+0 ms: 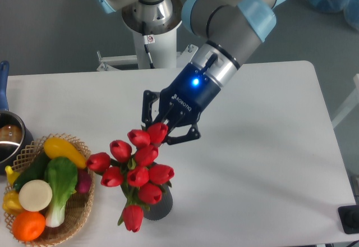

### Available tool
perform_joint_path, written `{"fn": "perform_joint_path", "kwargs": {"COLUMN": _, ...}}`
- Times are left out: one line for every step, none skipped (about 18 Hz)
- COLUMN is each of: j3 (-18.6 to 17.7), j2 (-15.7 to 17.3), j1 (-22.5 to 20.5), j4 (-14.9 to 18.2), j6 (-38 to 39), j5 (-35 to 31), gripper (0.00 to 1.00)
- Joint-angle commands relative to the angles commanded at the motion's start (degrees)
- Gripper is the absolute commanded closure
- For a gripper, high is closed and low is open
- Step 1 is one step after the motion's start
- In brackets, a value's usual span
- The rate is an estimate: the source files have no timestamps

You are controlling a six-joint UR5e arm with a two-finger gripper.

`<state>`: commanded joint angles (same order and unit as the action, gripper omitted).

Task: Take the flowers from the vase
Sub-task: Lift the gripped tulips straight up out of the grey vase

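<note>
Gripper: we see the gripper (159, 130) pointing down and to the left from the arm (235, 17), its black fingers (147, 109) drawn in around the top of the bunch; we read it as pinching the flowers, though the buds hide the actual contact. A blue light glows on its wrist.

Flowers: we count about ten red tulip buds in the flowers (134, 171), with green leaves between them. The uppermost buds sit between the fingertips. The bunch spreads wider than the vase and leans toward the lower left, one bud hanging lowest at the front edge.

Vase: we find the vase (159, 205), dark grey and short, standing on the table directly beneath the bunch. Most of its mouth is covered by buds and leaves, so we cannot tell whether the stems are clear of it.

Table: we see a white table (269, 163) carrying everything.

Basket: we note a wicker basket (84, 213) at the left, near the flowers but apart from them, filled with coloured vegetables, among them a yellow one, a green leafy one and an orange one.

Pot: we glimpse a dark pot (10, 137) at the far left edge, touching the basket's rim as far as we can tell.
</note>
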<state>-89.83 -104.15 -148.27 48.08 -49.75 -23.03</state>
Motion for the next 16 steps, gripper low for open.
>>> {"fn": "perform_joint_path", "kwargs": {"j3": 0.17, "j2": 0.09, "j1": -0.26, "j4": -0.09, "j6": 0.00, "j5": 0.09, "gripper": 1.00}}
{"fn": "perform_joint_path", "kwargs": {"j3": 0.35, "j2": 0.09, "j1": -0.53, "j4": -0.09, "j6": 0.00, "j5": 0.26, "gripper": 1.00}}
{"fn": "perform_joint_path", "kwargs": {"j3": 0.53, "j2": 0.09, "j1": -0.79, "j4": -0.17, "j6": 0.00, "j5": 0.79, "gripper": 1.00}}
{"fn": "perform_joint_path", "kwargs": {"j3": 0.62, "j2": 0.09, "j1": -1.05, "j4": -0.26, "j6": 0.00, "j5": 1.31, "gripper": 1.00}}
{"fn": "perform_joint_path", "kwargs": {"j3": 0.79, "j2": 0.00, "j1": -1.06, "j4": -0.35, "j6": 0.00, "j5": 1.41, "gripper": 1.00}}
{"fn": "perform_joint_path", "kwargs": {"j3": 1.23, "j2": 0.00, "j1": -1.06, "j4": -0.35, "j6": 0.00, "j5": 1.41, "gripper": 1.00}}
{"fn": "perform_joint_path", "kwargs": {"j3": 1.58, "j2": 0.00, "j1": -1.14, "j4": -0.26, "j6": 0.00, "j5": 1.50, "gripper": 1.00}}
{"fn": "perform_joint_path", "kwargs": {"j3": 1.93, "j2": 0.00, "j1": -1.58, "j4": -0.26, "j6": 0.00, "j5": 1.50, "gripper": 1.00}}
{"fn": "perform_joint_path", "kwargs": {"j3": 2.28, "j2": 0.00, "j1": -1.93, "j4": -0.26, "j6": 0.00, "j5": 1.58, "gripper": 1.00}}
{"fn": "perform_joint_path", "kwargs": {"j3": 2.81, "j2": -0.09, "j1": -2.11, "j4": -0.26, "j6": 0.00, "j5": 1.67, "gripper": 1.00}}
{"fn": "perform_joint_path", "kwargs": {"j3": 3.25, "j2": -0.09, "j1": -2.29, "j4": -0.35, "j6": 0.00, "j5": 1.67, "gripper": 1.00}}
{"fn": "perform_joint_path", "kwargs": {"j3": 3.60, "j2": -0.09, "j1": -2.37, "j4": -0.26, "j6": 0.00, "j5": 1.67, "gripper": 1.00}}
{"fn": "perform_joint_path", "kwargs": {"j3": 4.04, "j2": -0.09, "j1": -2.46, "j4": -0.26, "j6": 0.00, "j5": 1.67, "gripper": 1.00}}
{"fn": "perform_joint_path", "kwargs": {"j3": 4.39, "j2": -0.09, "j1": -2.90, "j4": -0.26, "j6": 0.09, "j5": 1.76, "gripper": 1.00}}
{"fn": "perform_joint_path", "kwargs": {"j3": 4.57, "j2": -0.09, "j1": -3.51, "j4": -0.26, "j6": 0.09, "j5": 2.19, "gripper": 1.00}}
{"fn": "perform_joint_path", "kwargs": {"j3": 4.75, "j2": -0.09, "j1": -4.13, "j4": -0.26, "j6": 0.09, "j5": 3.50, "gripper": 1.00}}
